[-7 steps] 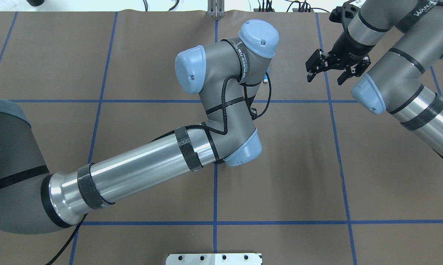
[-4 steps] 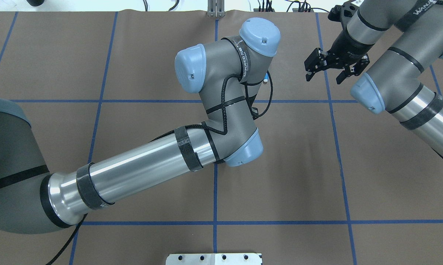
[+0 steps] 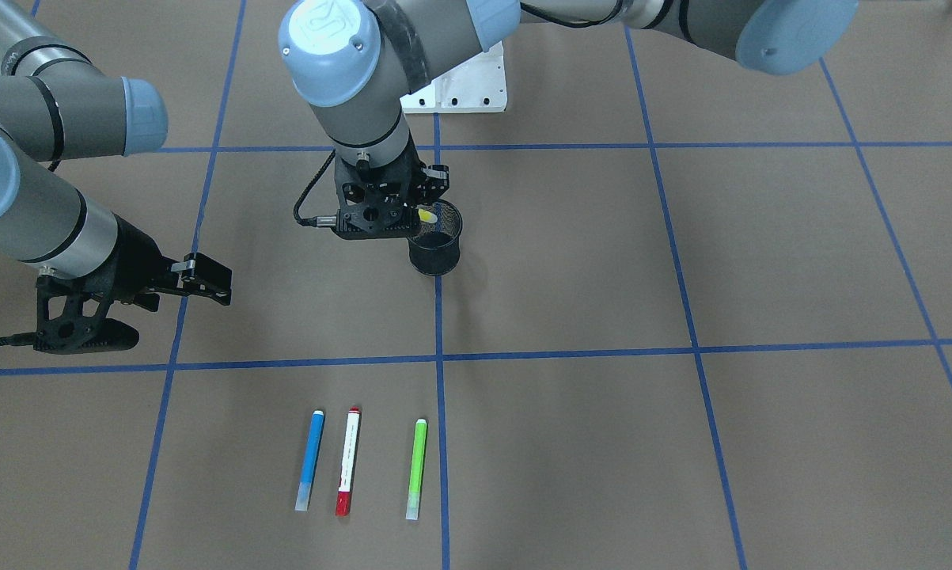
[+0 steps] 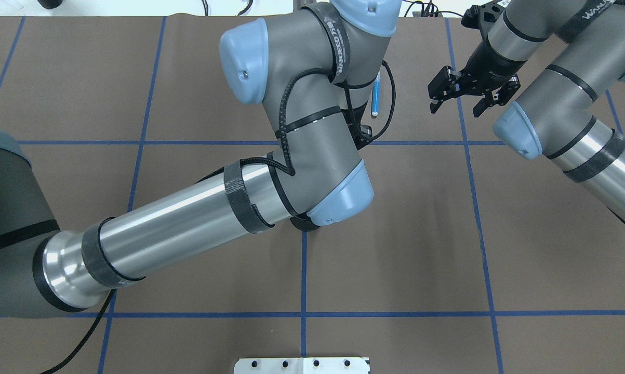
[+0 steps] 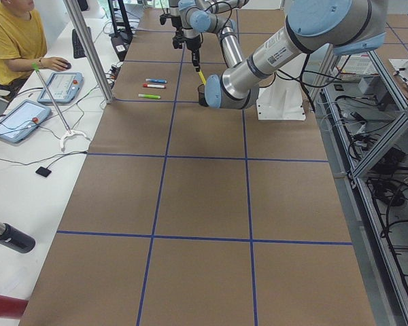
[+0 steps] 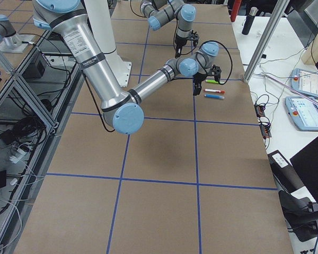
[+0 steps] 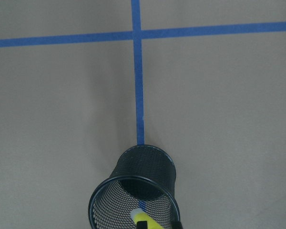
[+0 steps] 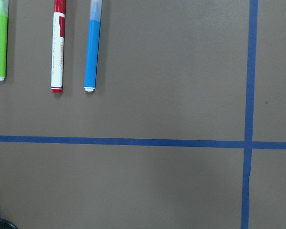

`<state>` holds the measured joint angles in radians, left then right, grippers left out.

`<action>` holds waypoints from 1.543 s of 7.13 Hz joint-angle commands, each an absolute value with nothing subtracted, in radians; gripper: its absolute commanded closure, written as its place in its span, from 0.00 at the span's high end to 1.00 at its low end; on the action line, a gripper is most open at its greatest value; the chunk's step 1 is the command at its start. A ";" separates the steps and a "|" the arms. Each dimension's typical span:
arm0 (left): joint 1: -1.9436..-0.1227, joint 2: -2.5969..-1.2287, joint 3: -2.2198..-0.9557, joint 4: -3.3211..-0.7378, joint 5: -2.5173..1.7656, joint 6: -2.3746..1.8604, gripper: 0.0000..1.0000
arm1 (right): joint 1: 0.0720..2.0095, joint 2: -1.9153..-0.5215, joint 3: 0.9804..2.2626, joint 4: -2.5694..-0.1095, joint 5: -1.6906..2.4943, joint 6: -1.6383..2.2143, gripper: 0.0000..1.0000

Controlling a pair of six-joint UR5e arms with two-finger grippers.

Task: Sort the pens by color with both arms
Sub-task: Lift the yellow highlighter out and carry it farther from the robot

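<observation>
1. Black fingers of my left gripper (image 3: pixel 417 207) were closed around the yellow pen (image 3: pixel 426 214), and the gripper pointed down right over the black mesh cup (image 3: pixel 434 255).
2. From my left wrist camera, the pen's pale tip sat in the cup's round mouth. The side view from my left showed the pen leaning at a tilt above the cup.
3. The cup stood upright on a blue tape line (image 7: pixel 137 95) that ran straight away from it to a crossing line.
4. My right gripper (image 4: pixel 454 110) hung above the table off to that side, well apart from the cup. Its two fingers were spread wide and nothing was between them.
5. Three more pens lay flat on the table beyond the cup, across a tape line, on the side away from my base. They were parallel and side by side, without touching.
6. The blue pen (image 3: pixel 310 459) lay nearest my right gripper. The white pen with a red cap (image 3: pixel 348 461) lay in the middle, close to the blue one. The green pen (image 3: pixel 417 469) lay a little further off, just beside a tape line.
7. The table (image 3: pixel 602 277) was covered in brown material marked into large squares by blue tape.
</observation>
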<state>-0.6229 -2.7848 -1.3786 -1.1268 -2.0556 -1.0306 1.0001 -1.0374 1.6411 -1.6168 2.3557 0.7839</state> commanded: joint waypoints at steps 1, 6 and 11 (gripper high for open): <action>-0.695 -2.769 -1.527 -1.126 -2.065 -1.028 0.00 | 1.000 -1.039 1.646 -1.617 2.355 0.784 1.00; -0.817 -2.513 -1.579 -1.772 -2.056 -1.153 0.00 | 1.000 -1.039 1.646 -1.617 2.355 0.784 1.00; -0.822 -2.491 -1.256 -2.385 -1.722 -1.229 0.00 | 0.999 -1.037 1.644 -1.615 2.355 0.784 1.00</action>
